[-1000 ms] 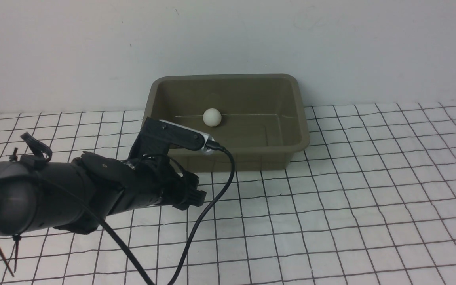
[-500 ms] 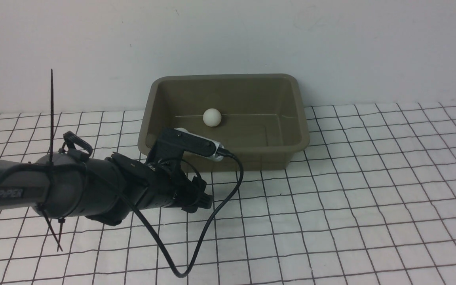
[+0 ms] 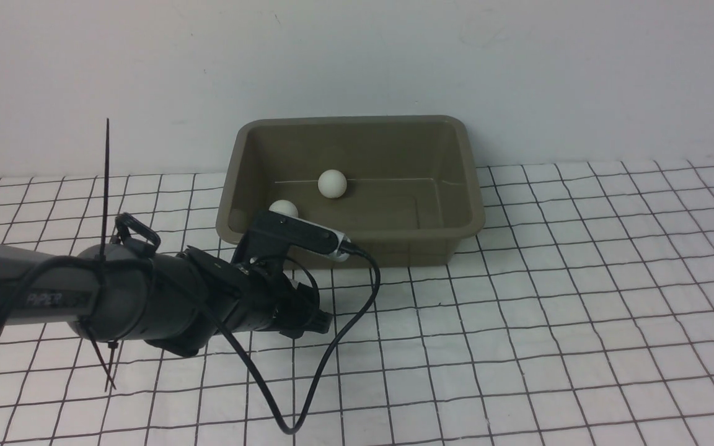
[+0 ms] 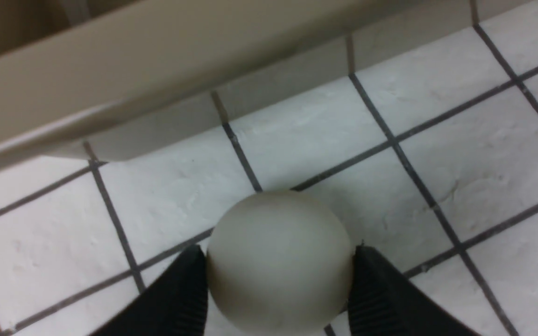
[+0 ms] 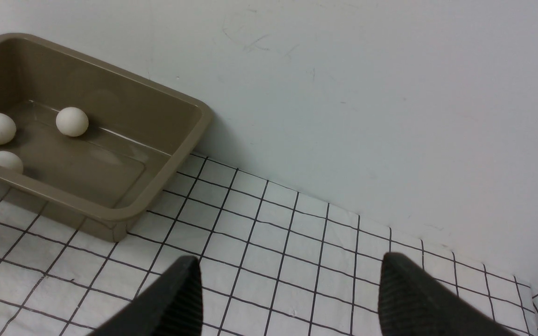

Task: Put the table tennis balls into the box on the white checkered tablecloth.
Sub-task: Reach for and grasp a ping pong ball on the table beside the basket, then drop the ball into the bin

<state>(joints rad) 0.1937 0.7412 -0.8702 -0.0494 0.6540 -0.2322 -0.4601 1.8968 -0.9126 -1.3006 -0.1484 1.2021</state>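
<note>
— Gripping, I think: the left pincer (image 4: 279,254) has its two black fingers (image 4: 180,298) against both sides of one ball (image 4: 279,270), narrow around it. Which step is this?

— The pick-up of the fourth ball. It sits on the checkered cloth (image 4: 437,116), just beside the outer wall of the box (image 4: 157,79), near the front-left corner. I cannot tell if it is already off the cloth.

— And the rest?

— The three other balls (image 5: 72,121) lie inside the box, in its left half; the front view shows only two of them.

— What does the next move ask?

— In my judgement, a lift straight up until the ball is higher than the rim, then forward over the box, then opening. The ball is smooth and round, so a weak squeeze can let it slip and roll.

— How is the arm?

— The left arm (image 3: 146,297) reaches low and almost flat over the cloth, the wrist tipped down before the box. The right pincer (image 5: 290,263) is wide, with nothing between its fingers, well apart from the box.
</note>
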